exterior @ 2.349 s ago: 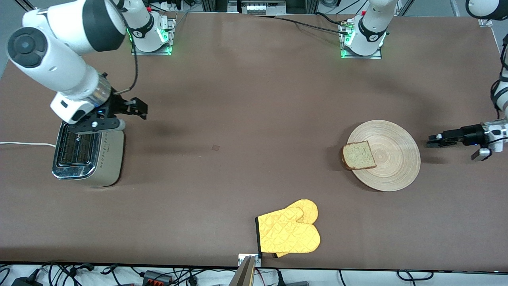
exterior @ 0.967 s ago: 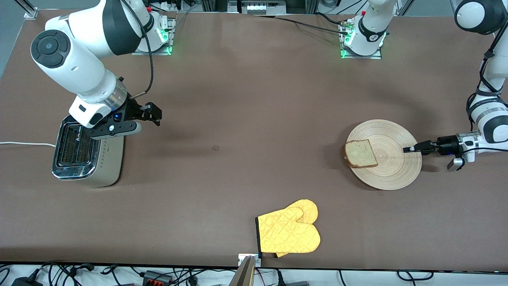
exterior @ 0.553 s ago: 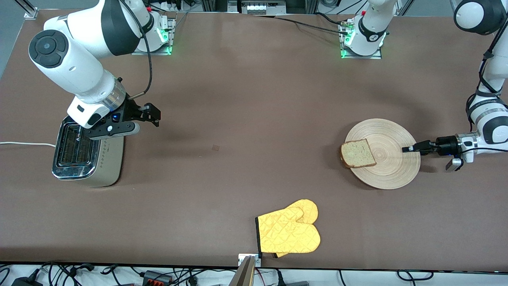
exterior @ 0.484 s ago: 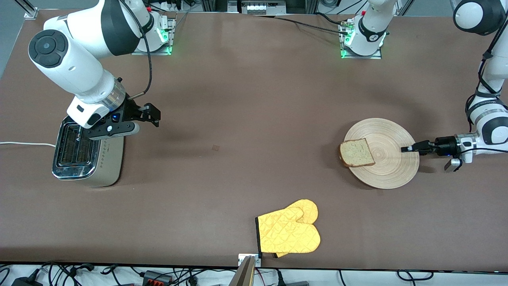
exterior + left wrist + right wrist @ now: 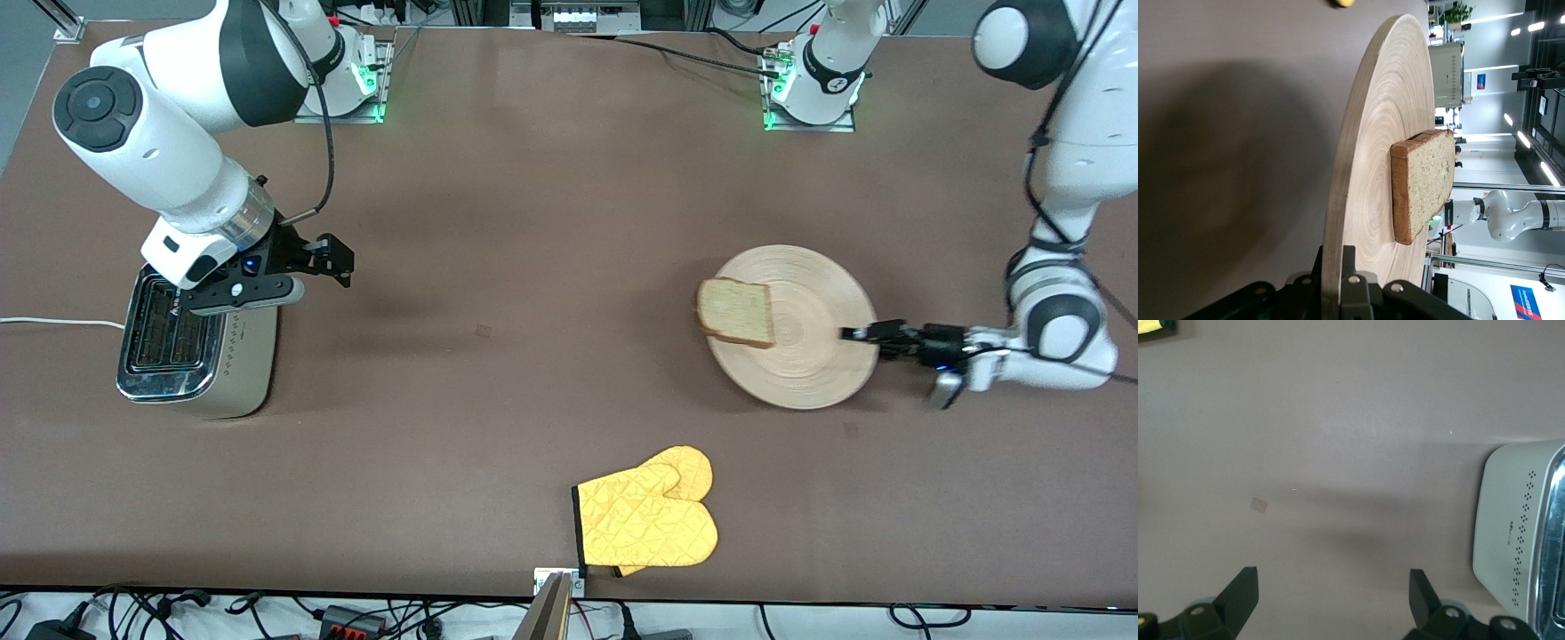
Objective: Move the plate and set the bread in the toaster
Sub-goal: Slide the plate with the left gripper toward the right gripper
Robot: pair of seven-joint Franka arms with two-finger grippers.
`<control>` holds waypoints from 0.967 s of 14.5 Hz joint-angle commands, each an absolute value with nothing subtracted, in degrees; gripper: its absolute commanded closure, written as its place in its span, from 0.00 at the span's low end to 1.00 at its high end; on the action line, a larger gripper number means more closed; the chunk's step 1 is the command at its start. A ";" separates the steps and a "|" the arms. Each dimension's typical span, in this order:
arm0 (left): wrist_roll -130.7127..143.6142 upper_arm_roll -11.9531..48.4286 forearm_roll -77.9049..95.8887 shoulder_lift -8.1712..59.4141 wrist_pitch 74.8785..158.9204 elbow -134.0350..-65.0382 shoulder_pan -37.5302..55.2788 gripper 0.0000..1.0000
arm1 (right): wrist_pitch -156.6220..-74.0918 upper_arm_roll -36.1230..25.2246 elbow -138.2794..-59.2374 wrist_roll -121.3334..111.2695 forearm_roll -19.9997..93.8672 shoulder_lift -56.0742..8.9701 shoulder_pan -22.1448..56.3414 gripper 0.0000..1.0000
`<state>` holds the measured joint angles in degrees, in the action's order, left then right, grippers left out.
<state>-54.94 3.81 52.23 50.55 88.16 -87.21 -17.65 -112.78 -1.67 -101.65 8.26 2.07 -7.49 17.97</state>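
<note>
The round tan wooden plate (image 5: 809,364) lies toward the left arm's end of the table. The brown bread slice (image 5: 734,311) rests on the plate's edge that faces the toaster. My left gripper (image 5: 853,334) is shut on the plate's rim at the edge away from the bread. In the left wrist view the fingers (image 5: 1368,280) clamp the plate (image 5: 1365,173) edge-on, with the bread (image 5: 1421,183) on it. The chrome-topped toaster (image 5: 191,342) stands at the right arm's end. My right gripper (image 5: 331,256) hangs open and empty over bare table beside the toaster (image 5: 1511,540).
A yellow oven mitt (image 5: 647,518) lies near the table's front edge, nearer to the camera than the plate. The toaster's white cord (image 5: 53,323) runs off the table's end. A small square mark (image 5: 483,331) is on the table between toaster and plate.
My left gripper has closed on the plate's rim and moved plate and bread toward the right arm's end; the bread turned slightly. The right gripper has barely shifted beside the toaster.
</note>
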 commanded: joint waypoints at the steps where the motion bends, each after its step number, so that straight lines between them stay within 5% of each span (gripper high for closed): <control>1: -53.44 3.34 57.38 49.48 91.13 -88.50 -10.66 0.99 | -112.85 -1.58 -101.07 8.00 2.90 -7.65 17.58 0.00; 6: -53.70 4.48 67.93 49.39 101.23 -94.30 -0.28 0.99 | -113.11 -1.58 -101.16 7.82 2.90 -8.17 17.58 0.00; 14: -53.96 11.60 73.21 49.83 115.83 -98.00 2.63 0.99 | -113.12 -1.23 -100.81 8.70 2.90 -10.02 18.63 0.00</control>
